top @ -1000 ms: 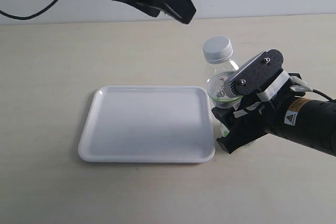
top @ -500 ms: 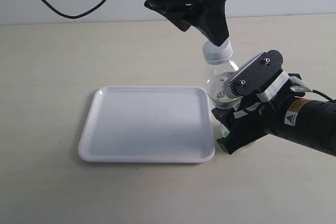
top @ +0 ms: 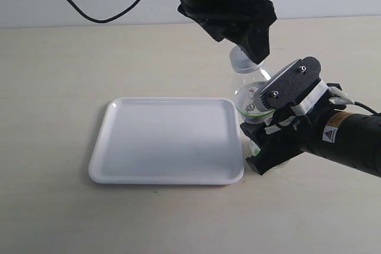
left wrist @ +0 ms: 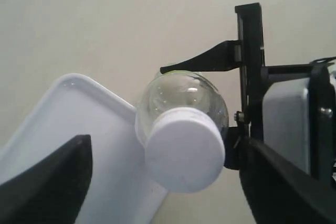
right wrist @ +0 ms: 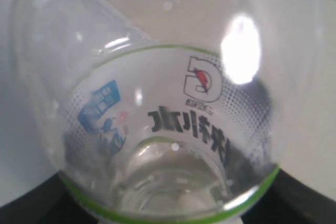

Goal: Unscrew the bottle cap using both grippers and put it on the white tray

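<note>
The clear bottle (top: 251,100) stands upright just right of the white tray (top: 166,141), with its white-and-green label (right wrist: 173,124) filling the right wrist view. My right gripper (top: 271,120) is shut on the bottle's body from the right. The white bottle cap (top: 241,59) sits on the neck, partly hidden by my left gripper (top: 247,52), which hangs over it from above. In the left wrist view the bottle cap (left wrist: 184,148) lies between the black fingers (left wrist: 50,182) of the open left gripper (left wrist: 165,150), with a gap on each side.
The tray (left wrist: 79,124) holds nothing. A black cable (top: 89,13) trails from the left arm across the back wall. The beige tabletop (top: 65,63) stretches to the left and front of the tray.
My left gripper has come down and to the right from the upper back until its open jaws straddle the cap. The right gripper and the bottle have not moved.
</note>
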`<act>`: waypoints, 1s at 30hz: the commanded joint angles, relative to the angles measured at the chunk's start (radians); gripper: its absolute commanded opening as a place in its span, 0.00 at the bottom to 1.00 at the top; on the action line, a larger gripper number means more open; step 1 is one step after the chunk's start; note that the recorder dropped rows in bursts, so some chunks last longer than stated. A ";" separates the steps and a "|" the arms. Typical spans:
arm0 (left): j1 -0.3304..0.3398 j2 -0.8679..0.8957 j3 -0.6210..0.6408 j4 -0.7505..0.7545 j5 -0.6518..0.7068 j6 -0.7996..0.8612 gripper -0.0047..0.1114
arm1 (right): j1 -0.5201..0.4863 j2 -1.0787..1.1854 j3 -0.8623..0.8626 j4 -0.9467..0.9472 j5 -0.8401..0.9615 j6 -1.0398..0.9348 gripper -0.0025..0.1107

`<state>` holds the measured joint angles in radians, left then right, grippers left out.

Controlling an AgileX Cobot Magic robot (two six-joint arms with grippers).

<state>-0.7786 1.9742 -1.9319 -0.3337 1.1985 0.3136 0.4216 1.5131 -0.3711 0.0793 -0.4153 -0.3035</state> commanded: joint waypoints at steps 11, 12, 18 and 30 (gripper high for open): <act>-0.010 0.027 -0.009 0.005 -0.023 -0.008 0.68 | 0.003 -0.010 -0.005 -0.011 -0.023 -0.008 0.02; -0.010 0.027 -0.009 0.005 -0.023 -0.008 0.68 | 0.003 -0.010 -0.005 -0.011 -0.023 -0.008 0.02; -0.010 0.027 -0.009 -0.005 0.003 -0.008 0.30 | 0.003 -0.010 -0.005 -0.009 -0.023 -0.008 0.02; -0.010 0.027 -0.009 -0.040 0.023 -0.023 0.04 | 0.003 -0.010 -0.005 -0.011 -0.032 -0.008 0.02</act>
<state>-0.7866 2.0038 -1.9336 -0.3462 1.2000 0.3060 0.4216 1.5131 -0.3711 0.0737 -0.4146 -0.3075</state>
